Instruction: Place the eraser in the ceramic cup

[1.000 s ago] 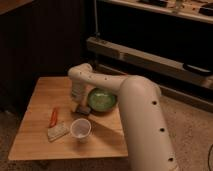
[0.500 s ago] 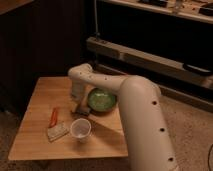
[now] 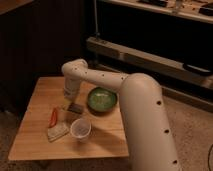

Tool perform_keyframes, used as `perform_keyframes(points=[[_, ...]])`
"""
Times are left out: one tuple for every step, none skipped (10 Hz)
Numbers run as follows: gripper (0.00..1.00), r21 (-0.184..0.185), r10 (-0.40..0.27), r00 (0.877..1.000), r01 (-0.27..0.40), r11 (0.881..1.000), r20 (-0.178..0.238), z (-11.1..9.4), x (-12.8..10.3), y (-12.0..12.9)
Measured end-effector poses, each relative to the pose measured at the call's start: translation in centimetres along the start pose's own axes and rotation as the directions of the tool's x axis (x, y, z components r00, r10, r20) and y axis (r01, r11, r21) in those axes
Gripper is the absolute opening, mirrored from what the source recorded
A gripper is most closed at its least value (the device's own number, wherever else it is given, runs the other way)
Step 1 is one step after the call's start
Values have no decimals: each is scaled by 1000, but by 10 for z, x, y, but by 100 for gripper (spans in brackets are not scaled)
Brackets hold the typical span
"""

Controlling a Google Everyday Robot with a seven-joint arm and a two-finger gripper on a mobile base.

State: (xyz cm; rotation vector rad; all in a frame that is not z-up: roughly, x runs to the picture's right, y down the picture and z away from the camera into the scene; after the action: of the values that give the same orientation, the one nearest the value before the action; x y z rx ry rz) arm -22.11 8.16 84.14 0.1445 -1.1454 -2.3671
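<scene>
Broadly, the 1 camera view shows a small wooden table (image 3: 35, 145) on a speckled floor, with dark shelving (image 3: 150, 45) behind it. On the table, a green bowl (image 3: 102, 99) sits right of centre. A red-orange stick (image 3: 54, 116) lies toward the left, and a pale wedge-shaped block (image 3: 57, 132) lies just in front of the stick. The ceramic cup (image 3: 80, 128) stands upright, mouth open, just beside the wedge and in front of the bowl.

The eraser (image 3: 75, 108), a dark flat block, shows between the stick and the bowl, behind the cup and apart from it. The thick white arm (image 3: 145, 115) rises from the lower right and covers the table's right edge. It bends above the far side and comes down to the gripper (image 3: 70, 100), just over the eraser's left end. Its 2 fingers are closed on the eraser.

They pinch the eraser, though the fingertips blend into the dark block and its shadow. The eraser is held up off the wood.
</scene>
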Motion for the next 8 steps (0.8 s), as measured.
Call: perform_keyframes(points=[[3, 2, -2, 1000, 2, 1000, -6, -2, 3, -2], [3, 5, -5, 1000, 5, 1000, -16, -5, 6, -5], [3, 6, -5, 1000, 5, 1000, -29, -10, 8, -7], [3, 5, -5, 999, 5, 1000, -45, -18, 10, -8], [3, 0, -6, 998, 6, 1000, -58, -27, 13, -10], [3, -7, -6, 998, 6, 1000, -70, -37, 15, -11], [3, -13, -4, 997, 3, 1000, -79, -43, 16, -12], [3, -17, -2, 996, 1, 1000, -85, -47, 17, -12]])
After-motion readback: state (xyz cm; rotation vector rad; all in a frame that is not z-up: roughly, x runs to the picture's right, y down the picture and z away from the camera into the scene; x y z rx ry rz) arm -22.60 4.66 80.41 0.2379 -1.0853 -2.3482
